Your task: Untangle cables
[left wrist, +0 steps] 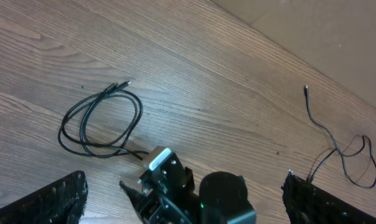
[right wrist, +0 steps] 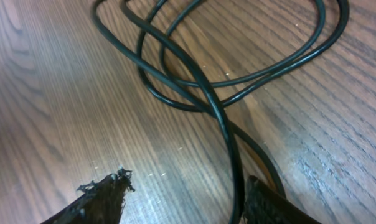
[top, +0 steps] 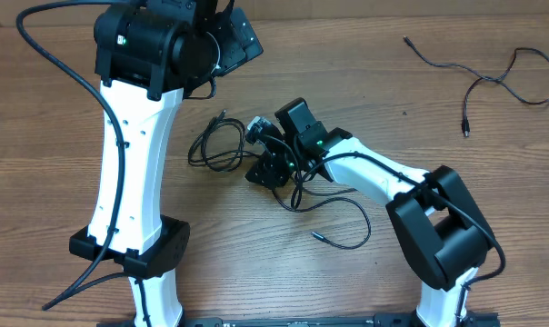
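Working the grab step right now. My right gripper (right wrist: 185, 183) is down on the table (top: 493, 182) at the looped cable (top: 209, 145). Its fingers are partly apart with one strand running between them, close against one finger. I think it's not pinched yet, but the wrist view is tight. The left gripper (top: 231, 41) hangs up high, spread wide and empty. A second cable (top: 493, 77) lies well apart, far right. Next move: clamp that strand, then drag it gently out of the loops.
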